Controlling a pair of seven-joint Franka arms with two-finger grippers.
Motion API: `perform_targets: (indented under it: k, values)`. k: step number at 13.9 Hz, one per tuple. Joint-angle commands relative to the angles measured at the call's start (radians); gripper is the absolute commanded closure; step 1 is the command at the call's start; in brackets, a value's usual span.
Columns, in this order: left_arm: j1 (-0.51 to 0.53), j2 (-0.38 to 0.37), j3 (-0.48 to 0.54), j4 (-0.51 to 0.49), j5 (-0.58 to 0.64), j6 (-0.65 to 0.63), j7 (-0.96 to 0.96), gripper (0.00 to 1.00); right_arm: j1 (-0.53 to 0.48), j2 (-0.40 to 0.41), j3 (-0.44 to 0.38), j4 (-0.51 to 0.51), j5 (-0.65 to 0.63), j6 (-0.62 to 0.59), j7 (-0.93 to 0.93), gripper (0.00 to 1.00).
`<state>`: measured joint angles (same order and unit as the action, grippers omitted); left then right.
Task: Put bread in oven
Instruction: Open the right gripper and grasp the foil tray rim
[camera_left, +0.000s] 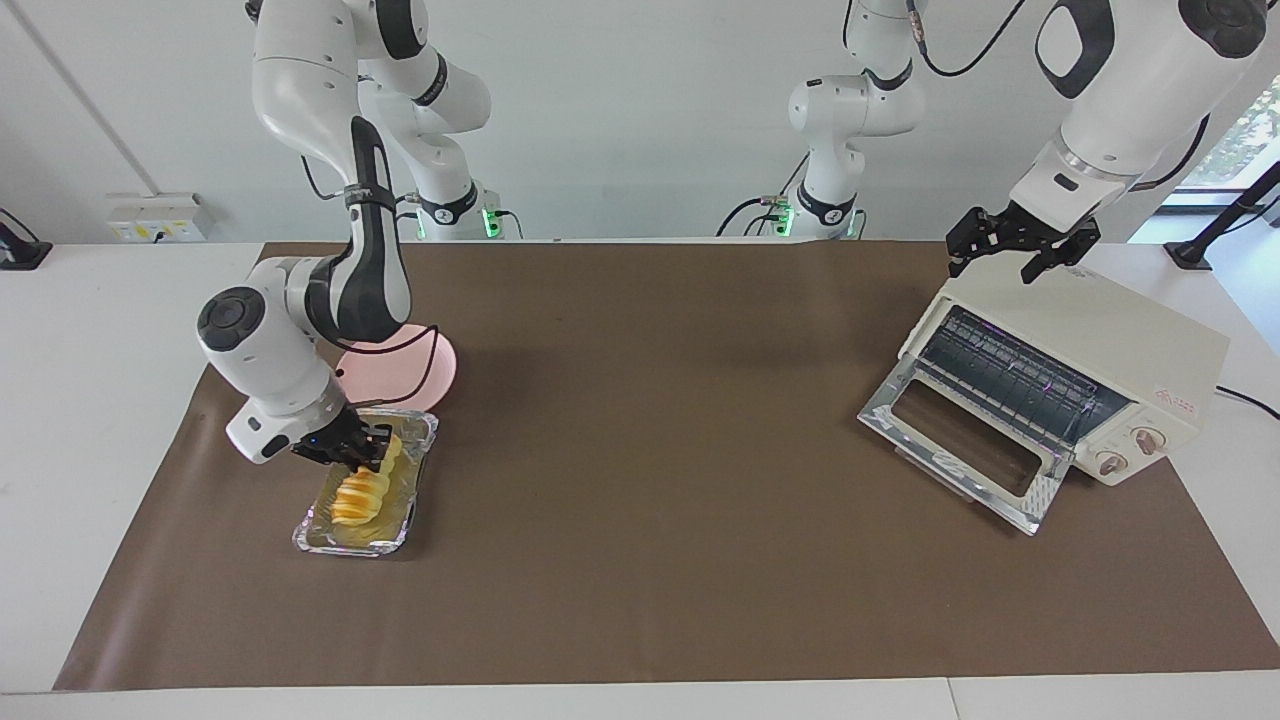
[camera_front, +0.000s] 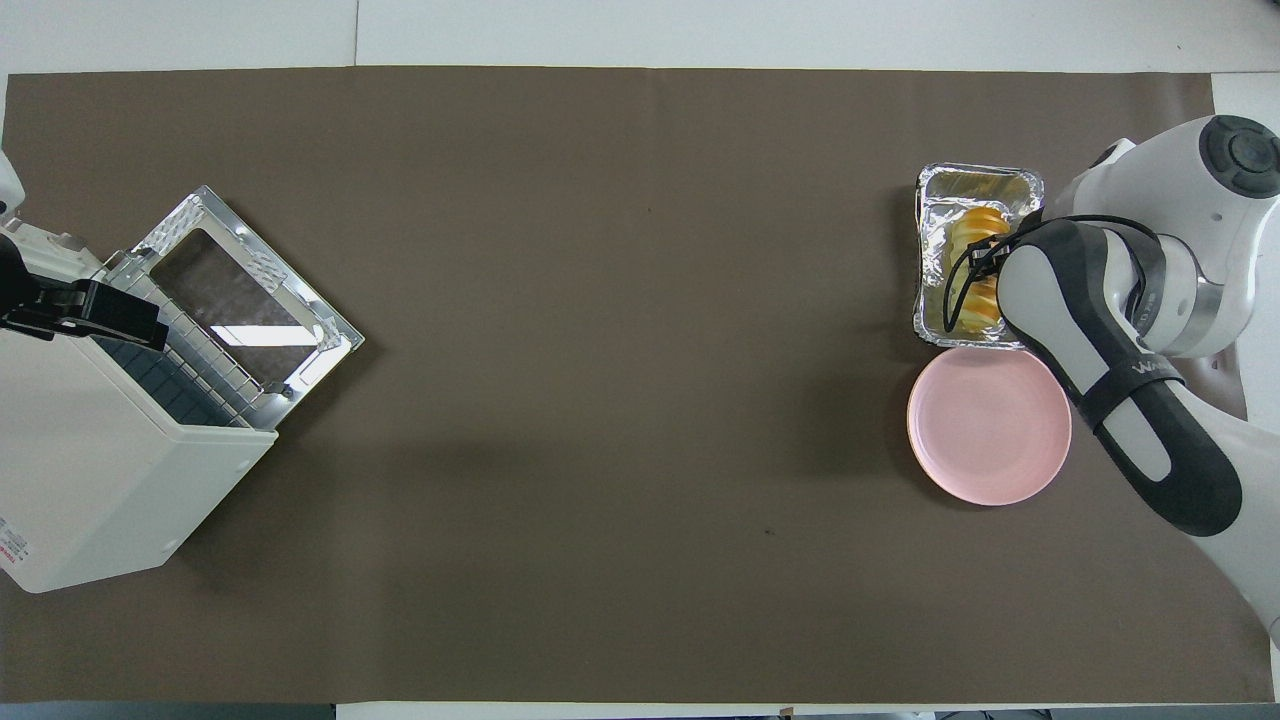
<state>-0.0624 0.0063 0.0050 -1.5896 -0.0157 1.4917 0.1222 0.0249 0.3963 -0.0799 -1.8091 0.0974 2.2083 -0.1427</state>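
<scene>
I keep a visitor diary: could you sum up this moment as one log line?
bread: in foil tray | right gripper: at bread | left gripper: open above oven | oven door: open

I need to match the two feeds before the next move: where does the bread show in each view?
Facing view: the bread lies in the foil tray, low at that picture's left, at the right gripper.
Overhead view: the bread lies in the foil tray at the picture's right edge, partly covered by the right arm.
Shared landmark: the pink plate beside the tray, nearer to the robots.
</scene>
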Motion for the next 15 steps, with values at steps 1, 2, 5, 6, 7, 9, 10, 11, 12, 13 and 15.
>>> perform_targets:
  k: [1, 2, 5, 6, 7, 9, 10, 11, 12, 13, 15]
  values:
    - [0.015, -0.026, -0.011, -0.03, 0.007, 0.016, 0.014, 0.0, 0.001, -0.019, 0.005, -0.015, 0.018, -0.001, -0.02, 0.0]
    - [0.013, -0.026, -0.011, -0.03, 0.007, 0.016, 0.014, 0.0, -0.002, -0.02, 0.005, 0.003, 0.016, -0.027, -0.021, 0.0]
    - [0.013, -0.026, -0.011, -0.03, 0.007, 0.016, 0.014, 0.0, -0.026, -0.014, 0.003, 0.118, 0.013, -0.136, -0.029, 0.0]
    - [0.015, -0.026, -0.011, -0.03, 0.007, 0.016, 0.014, 0.0, -0.037, -0.011, 0.002, 0.129, 0.013, -0.131, -0.041, 0.0]
    - [0.013, -0.026, -0.011, -0.03, 0.007, 0.016, 0.014, 0.0, -0.052, -0.005, 0.002, 0.131, 0.013, -0.122, -0.061, 0.0]
    - [0.013, -0.026, -0.011, -0.03, 0.007, 0.016, 0.014, 0.0, -0.069, -0.005, 0.002, 0.126, 0.015, -0.114, -0.089, 0.0]
    - [0.013, -0.026, -0.011, -0.029, 0.007, 0.016, 0.014, 0.0, -0.083, -0.001, 0.002, 0.119, 0.015, -0.11, -0.089, 0.0]
    - [0.013, -0.026, -0.011, -0.03, 0.007, 0.016, 0.014, 0.0, -0.089, 0.003, 0.002, 0.103, 0.015, -0.089, -0.089, 0.0]
    - [0.015, -0.026, -0.011, -0.03, 0.007, 0.016, 0.014, 0.0, -0.088, -0.002, 0.002, 0.071, 0.015, -0.06, -0.089, 0.0]
    - [0.013, -0.026, -0.011, -0.029, 0.007, 0.016, 0.014, 0.0, -0.088, -0.005, 0.002, 0.048, 0.015, -0.035, -0.087, 0.0]
    - [0.013, -0.026, -0.011, -0.03, 0.007, 0.016, 0.014, 0.0, -0.085, -0.01, 0.002, 0.022, 0.016, -0.022, -0.08, 0.02]
